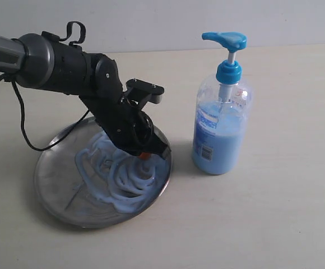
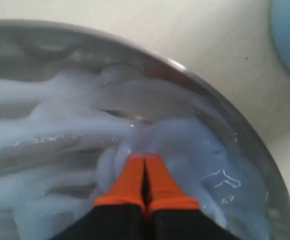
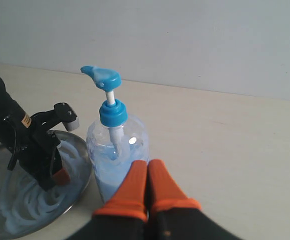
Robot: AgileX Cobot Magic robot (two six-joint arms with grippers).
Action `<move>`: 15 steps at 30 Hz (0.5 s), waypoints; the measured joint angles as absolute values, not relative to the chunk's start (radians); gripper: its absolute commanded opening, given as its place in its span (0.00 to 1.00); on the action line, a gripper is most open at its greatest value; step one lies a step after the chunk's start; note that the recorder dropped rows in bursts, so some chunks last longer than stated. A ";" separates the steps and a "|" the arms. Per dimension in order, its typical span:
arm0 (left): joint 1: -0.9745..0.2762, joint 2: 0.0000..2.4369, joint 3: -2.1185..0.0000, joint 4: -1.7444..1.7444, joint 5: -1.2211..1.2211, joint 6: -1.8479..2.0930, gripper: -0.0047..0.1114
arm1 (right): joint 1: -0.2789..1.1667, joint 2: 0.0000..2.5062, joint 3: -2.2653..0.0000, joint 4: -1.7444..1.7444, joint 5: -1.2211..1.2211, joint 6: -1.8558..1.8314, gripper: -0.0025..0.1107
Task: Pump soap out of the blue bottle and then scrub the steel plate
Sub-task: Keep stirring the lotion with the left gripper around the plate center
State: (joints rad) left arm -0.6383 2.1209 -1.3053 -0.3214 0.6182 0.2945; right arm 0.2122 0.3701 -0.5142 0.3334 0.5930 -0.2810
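The steel plate [image 1: 56, 185] lies at the left of the table, smeared with swirls of pale blue soap [image 1: 120, 179]. My left gripper [image 1: 147, 158] is shut, its orange fingertips down in the soap near the plate's right rim; the left wrist view shows the left gripper [image 2: 145, 159] pressed into the soap [image 2: 60, 130] on the plate [image 2: 225, 107]. The blue bottle [image 1: 219, 126] stands upright just right of the plate. In the right wrist view my right gripper [image 3: 147, 165] is shut and empty, held apart from the blue bottle [image 3: 116, 145]; the plate [image 3: 80, 172] shows there too.
A black cable [image 1: 25, 120] hangs from the left arm [image 1: 67, 64] over the plate's far rim. Bare beige tabletop [image 1: 274, 224] lies to the right and in front of the bottle. A pale wall [image 3: 185, 40] runs behind the table.
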 measured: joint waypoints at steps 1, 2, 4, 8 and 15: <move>-0.638 2.121 -1.305 -0.318 0.630 0.293 0.04 | 0.212 0.370 -0.514 0.333 0.593 -0.281 0.02; -0.638 2.119 -1.305 -0.318 0.642 0.291 0.04 | 0.212 0.370 -0.514 0.333 0.593 -0.281 0.02; -0.638 2.119 -1.305 -0.316 0.661 0.291 0.04 | 0.212 0.370 -0.514 0.333 0.593 -0.281 0.02; -0.638 2.119 -1.310 -0.323 0.716 0.291 0.04 | 0.212 0.370 -0.514 0.333 0.593 -0.281 0.02; -0.638 2.122 -1.304 -0.536 0.762 0.404 0.04 | 0.212 0.370 -0.514 0.333 0.593 -0.281 0.02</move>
